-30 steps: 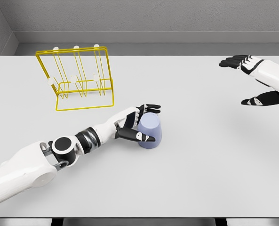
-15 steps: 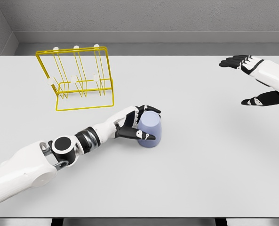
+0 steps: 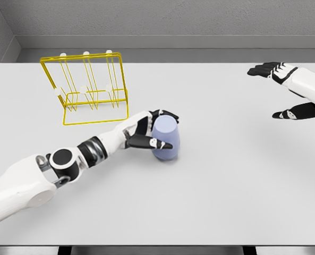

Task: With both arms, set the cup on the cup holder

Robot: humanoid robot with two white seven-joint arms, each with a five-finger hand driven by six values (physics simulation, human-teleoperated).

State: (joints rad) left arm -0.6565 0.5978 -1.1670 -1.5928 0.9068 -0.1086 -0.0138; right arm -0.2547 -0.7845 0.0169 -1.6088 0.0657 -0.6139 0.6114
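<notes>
The left hand (image 3: 149,133) has its fingers wrapped around the pale blue cup (image 3: 164,139), near the middle of the grey table (image 3: 215,180); the yellow wire cup holder (image 3: 88,87) stands at the far left. The right hand (image 3: 284,87) hovers at the far right, fingers spread, holding nothing.

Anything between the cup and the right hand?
Nothing: head view shows only bare table between the cup and the right hand.

The right robot hand (image 3: 290,90) is partly cut off by the picture's right edge.
</notes>
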